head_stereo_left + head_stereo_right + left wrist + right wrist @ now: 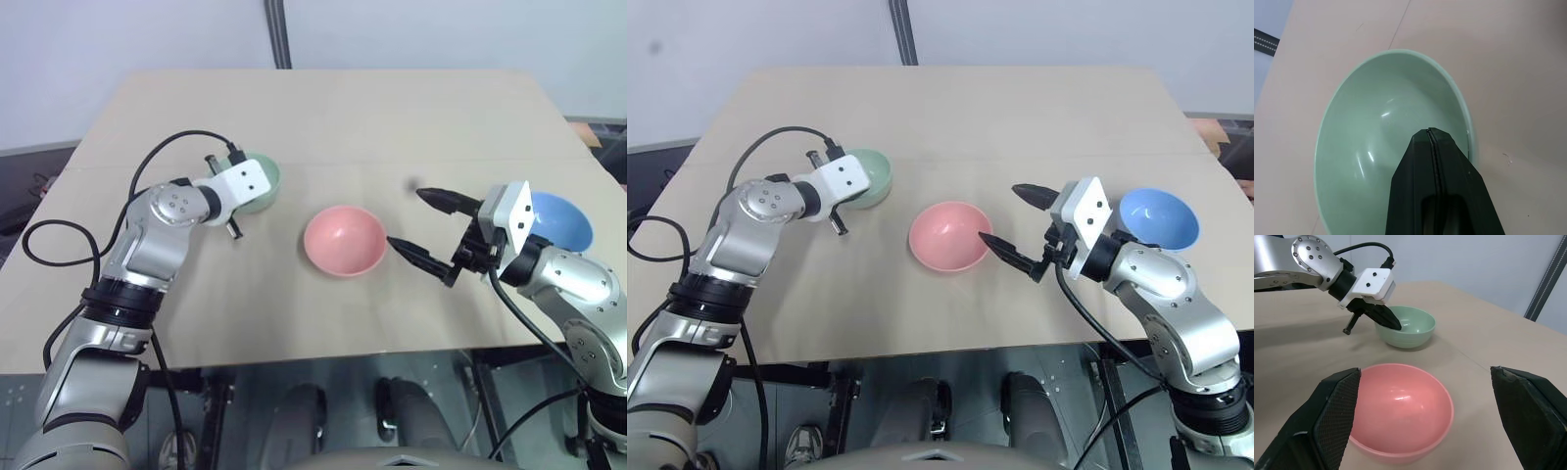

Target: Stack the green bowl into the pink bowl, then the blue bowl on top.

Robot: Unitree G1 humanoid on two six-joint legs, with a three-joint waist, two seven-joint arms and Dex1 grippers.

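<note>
While three bowls sit apart, left gripper [1393, 323] is closed, right gripper [1017, 227] spread wide.

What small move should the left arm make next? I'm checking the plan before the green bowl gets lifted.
Probably open the left gripper so it can take the green bowl's rim. Its jaws are shut, with the tip over the bowl's inside, so nothing is gripped yet. The pink bowl stands empty nearby, and the right gripper is open beside it.

I count three bowls, one green bowl [263, 182], one pink bowl [343, 240], one blue bowl [560, 221], on my one table [323, 117].
</note>
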